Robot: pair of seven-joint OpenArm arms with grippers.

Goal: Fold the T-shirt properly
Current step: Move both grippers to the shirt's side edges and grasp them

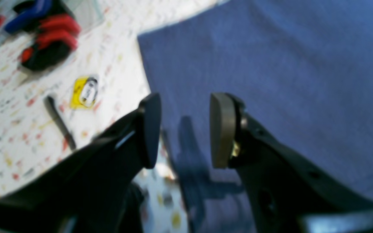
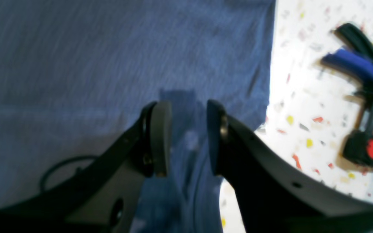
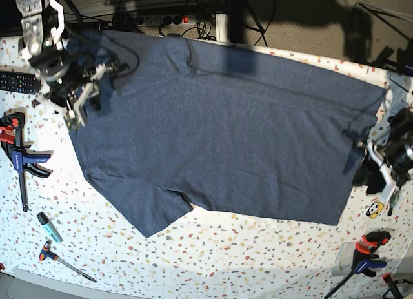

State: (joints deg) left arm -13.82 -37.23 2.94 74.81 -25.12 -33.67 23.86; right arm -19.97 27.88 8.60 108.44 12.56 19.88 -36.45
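Note:
The navy T-shirt [image 3: 219, 131] lies spread flat, plain side up, across the speckled table [image 3: 258, 254]. Its near sleeve [image 3: 145, 208] points toward the front edge. My right gripper [image 3: 80, 102] hovers over the shirt's left part; in the right wrist view it [image 2: 186, 139] stands open above the cloth [image 2: 108, 58] with nothing between its fingers. At the shirt's right edge, my left gripper [image 3: 362, 172] is also open; in the left wrist view it [image 1: 185, 132] hangs over the border of the fabric [image 1: 270, 81], holding nothing.
A bar clamp [image 3: 19, 157], a remote [image 3: 16, 81], a marker [image 3: 48, 226] and a T-handle key [image 3: 64, 260] lie at the left. At the right are a yellow sticker [image 3: 374, 210] and another clamp [image 3: 364, 254]. Cables and a power strip [image 3: 161, 19] run behind.

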